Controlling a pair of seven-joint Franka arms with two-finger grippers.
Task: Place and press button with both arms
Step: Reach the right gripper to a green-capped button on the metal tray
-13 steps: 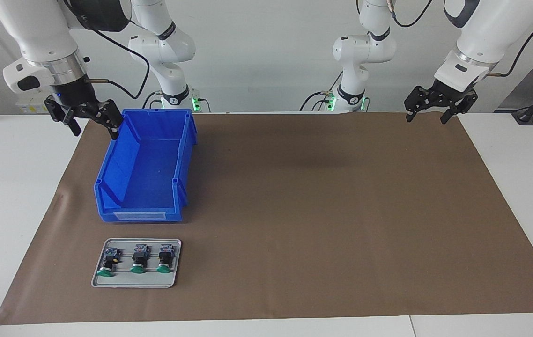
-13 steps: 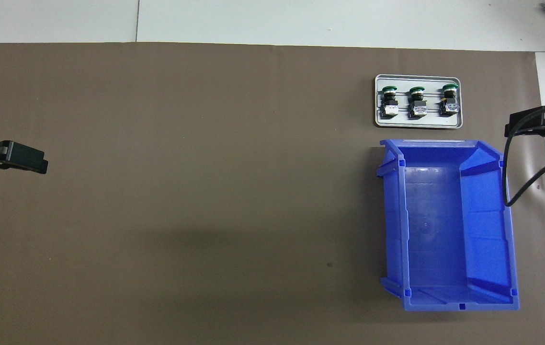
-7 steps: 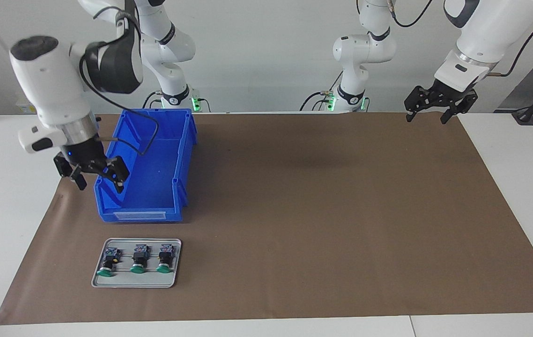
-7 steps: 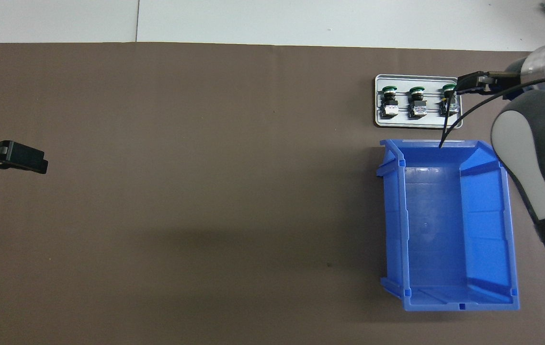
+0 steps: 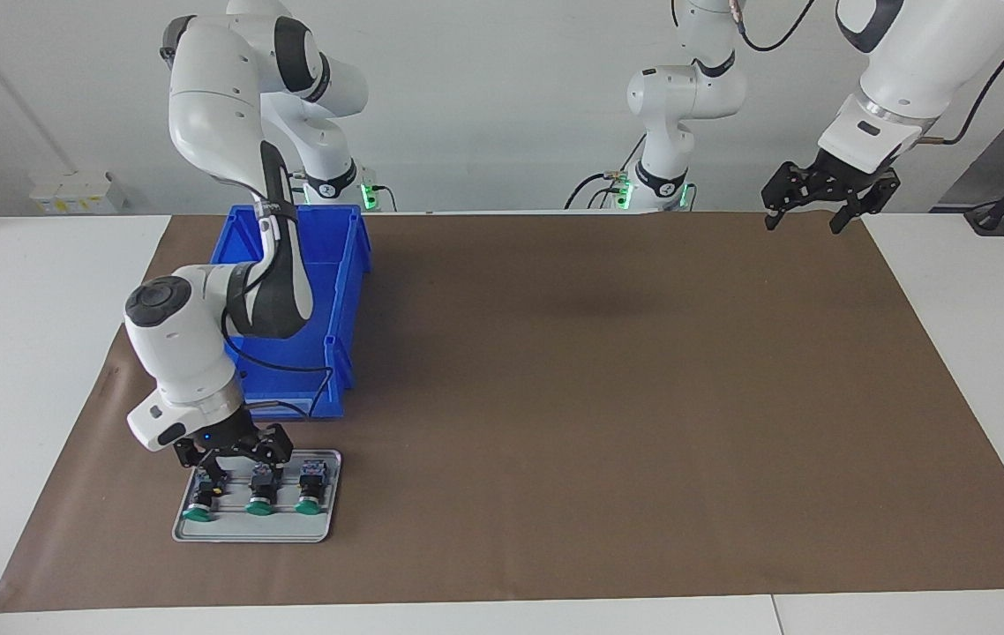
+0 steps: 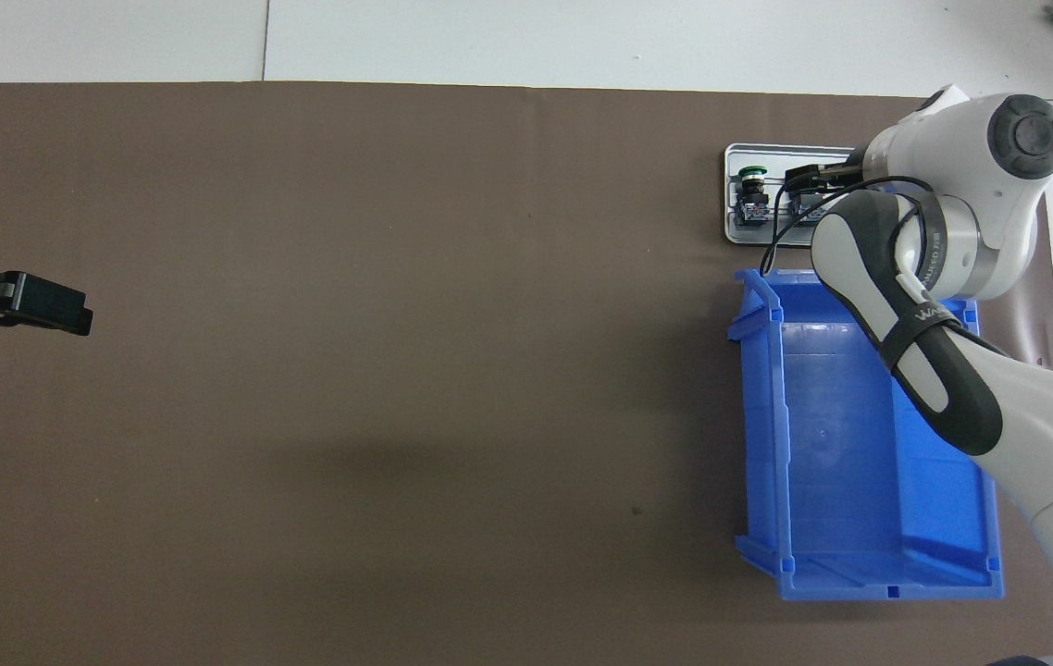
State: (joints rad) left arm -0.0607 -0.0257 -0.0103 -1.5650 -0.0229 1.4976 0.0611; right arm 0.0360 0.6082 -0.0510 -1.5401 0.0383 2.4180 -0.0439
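Note:
Three green-capped buttons lie side by side in a small grey tray (image 5: 248,533) (image 6: 730,224), farther from the robots than the blue bin. The end button (image 5: 199,499), the middle button (image 5: 259,494) and the third button (image 5: 309,491) all show their caps. My right gripper (image 5: 239,465) is open and hangs low over the tray's robot-side end, above the end and middle buttons; I cannot tell whether it touches them. In the overhead view the right arm hides all but one button (image 6: 751,188). My left gripper (image 5: 805,220) (image 6: 27,305) waits open in the air at the left arm's end.
An empty blue bin (image 5: 341,265) (image 6: 823,435) stands on the brown mat (image 5: 608,397) right beside the tray, nearer to the robots. The right arm's forearm stretches over the bin. White table borders the mat.
The right arm has swung out from beside the bin's robot-side end and come down over the button tray. Its gripper stayed open. The left arm has not moved.

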